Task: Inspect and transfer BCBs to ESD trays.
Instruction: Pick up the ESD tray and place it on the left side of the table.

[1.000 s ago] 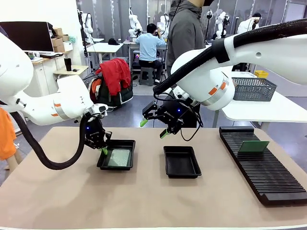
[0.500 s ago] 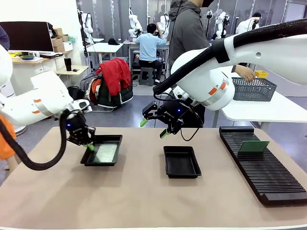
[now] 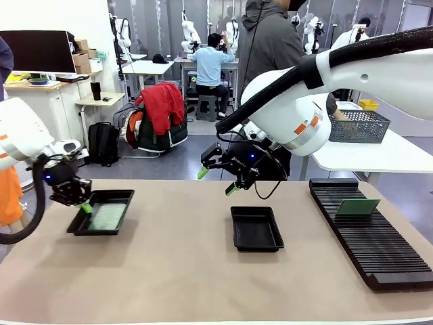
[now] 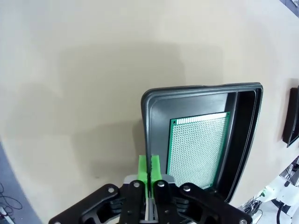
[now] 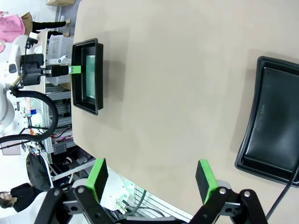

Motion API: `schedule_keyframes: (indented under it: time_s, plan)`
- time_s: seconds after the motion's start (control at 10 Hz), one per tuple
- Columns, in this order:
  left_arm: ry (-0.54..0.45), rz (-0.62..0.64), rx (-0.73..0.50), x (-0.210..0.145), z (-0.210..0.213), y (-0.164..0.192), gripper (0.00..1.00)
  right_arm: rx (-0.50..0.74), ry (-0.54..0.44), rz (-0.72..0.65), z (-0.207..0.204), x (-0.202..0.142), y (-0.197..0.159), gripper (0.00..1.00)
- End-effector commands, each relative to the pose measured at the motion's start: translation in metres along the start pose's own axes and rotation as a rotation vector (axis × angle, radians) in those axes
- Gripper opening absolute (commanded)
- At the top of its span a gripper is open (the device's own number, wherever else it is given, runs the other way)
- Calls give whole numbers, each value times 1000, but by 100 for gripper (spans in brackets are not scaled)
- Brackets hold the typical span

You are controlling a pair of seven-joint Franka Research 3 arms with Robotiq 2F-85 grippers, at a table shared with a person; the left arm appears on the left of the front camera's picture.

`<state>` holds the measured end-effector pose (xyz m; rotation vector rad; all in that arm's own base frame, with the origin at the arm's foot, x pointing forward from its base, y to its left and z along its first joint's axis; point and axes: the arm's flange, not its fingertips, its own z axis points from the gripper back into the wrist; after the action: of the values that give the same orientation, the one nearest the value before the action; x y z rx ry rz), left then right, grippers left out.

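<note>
- A workshop full of desks and benches lies behind a broad beige table (image 3: 203, 284), where a person (image 3: 270, 47) in a grey hooded top stands at the far side.
- Near the table's left edge, the left gripper (image 3: 84, 207) pinches the flared rim of a shallow black plastic tray (image 3: 116, 195), its green pads pressed together on the wall.
- A thin, speckled green circuit board (image 3: 108, 217) lies flat on that tray's floor, parallel to its sides.
- The right gripper (image 3: 215, 181) hangs with its jaws wide apart above a second black tray (image 3: 256, 233), which sits bare mid-table.
- Another green board (image 3: 358, 206) leans in a long ribbed black rack (image 3: 379, 250) on the right.
- The step in hand appears to be moving the loaded tray aside. Done well, that means a firm pinch on the rim and a level tray, so the loose board does not slide or ride up the wall.
- The tray hangs just above the table. It should end flat and well inside the edge.
- No brand, label or print can be read anywhere; the board shows rows of fine holes.
</note>
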<state>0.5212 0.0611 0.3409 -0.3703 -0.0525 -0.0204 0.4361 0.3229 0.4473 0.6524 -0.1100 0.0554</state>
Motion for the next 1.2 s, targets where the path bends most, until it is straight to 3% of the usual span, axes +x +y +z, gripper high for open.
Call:
schedule_keyframes:
  time_s: [0.0, 0.4, 1.1]
  plan:
    - [12, -10, 16, 2, 6, 25, 0, -19, -2, -12, 0, 2, 2, 100]
    - [4, 28, 53, 0, 1, 57, 0, -19, -2, -12, 0, 2, 2, 100]
    - [5, 43, 55, -3, -16, 63, 0, -19, -2, -12, 0, 2, 2, 100]
